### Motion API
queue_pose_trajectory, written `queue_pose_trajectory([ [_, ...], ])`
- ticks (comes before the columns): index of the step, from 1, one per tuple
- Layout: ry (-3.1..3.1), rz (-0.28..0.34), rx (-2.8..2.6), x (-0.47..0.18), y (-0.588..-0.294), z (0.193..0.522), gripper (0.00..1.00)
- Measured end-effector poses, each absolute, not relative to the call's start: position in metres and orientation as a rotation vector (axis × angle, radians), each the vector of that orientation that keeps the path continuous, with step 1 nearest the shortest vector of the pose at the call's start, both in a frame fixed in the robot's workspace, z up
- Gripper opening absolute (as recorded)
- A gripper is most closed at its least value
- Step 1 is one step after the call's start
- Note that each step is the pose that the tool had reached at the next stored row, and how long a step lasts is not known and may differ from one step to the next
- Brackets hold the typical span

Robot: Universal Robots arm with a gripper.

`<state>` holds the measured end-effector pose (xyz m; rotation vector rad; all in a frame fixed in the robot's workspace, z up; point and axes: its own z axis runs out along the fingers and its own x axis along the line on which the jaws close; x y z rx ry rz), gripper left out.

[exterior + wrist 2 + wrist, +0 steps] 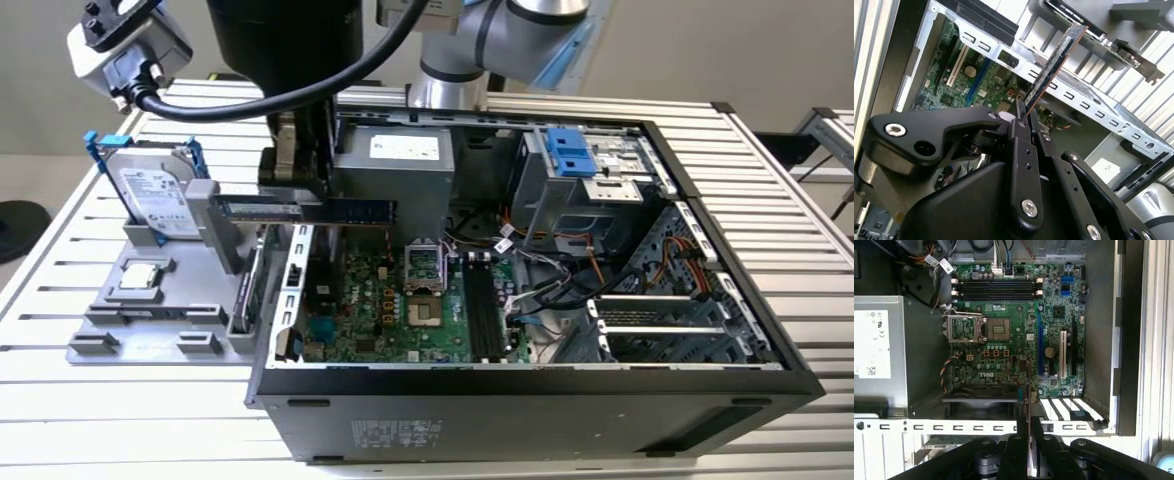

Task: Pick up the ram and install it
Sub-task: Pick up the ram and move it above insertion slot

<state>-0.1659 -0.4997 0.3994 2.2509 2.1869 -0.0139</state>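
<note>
One arm [541,25], ram [327,209] level above case [534,385]

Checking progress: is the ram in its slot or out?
Out. The claw holds the ram above the case; the slots lie empty.

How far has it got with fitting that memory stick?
Pickup looks done: the hand grips the ram by its middle, in the air over the edge of the open case. Installing is left: the memory slots are empty, and the ram is not yet over them.
</note>
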Motion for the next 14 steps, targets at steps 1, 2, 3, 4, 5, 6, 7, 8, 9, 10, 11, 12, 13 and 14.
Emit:
queue_pose_trajectory([
  [1, 2.187, -0.014, 2.251, -0.164, -0.500, 0.399, 0.00],
  [2, 2.187, -0.014, 2.251, -0.163, -0.500, 0.399, 0.00],
  [3, 2.187, -0.014, 2.251, -0.162, -0.500, 0.399, 0.00],
  [4, 2.187, -0.014, 2.251, -0.160, -0.500, 0.399, 0.00],
  [5, 2.187, -0.014, 2.251, -0.159, -0.500, 0.399, 0.00],
  [6, 2.187, -0.014, 2.251, -0.157, -0.500, 0.399, 0.00],
  [7, 2.187, -0.014, 2.251, -0.156, -0.500, 0.399, 0.00],
  [8, 2.187, -0.014, 2.251, -0.154, -0.500, 0.399, 0.00],
  [9, 2.187, -0.014, 2.251, -0.153, -0.500, 0.399, 0.00],
  [10, 2.187, -0.014, 2.251, -0.152, -0.500, 0.399, 0.00],
  [11, 2.187, -0.014, 2.251, -0.150, -0.500, 0.399, 0.00],
  [12, 2.187, -0.014, 2.251, -0.148, -0.500, 0.399, 0.00],
  [13, 2.187, -0.014, 2.251, -0.147, -0.500, 0.399, 0.00],
  [14, 2.187, -0.014, 2.251, -0.146, -0.500, 0.399, 0.00],
])
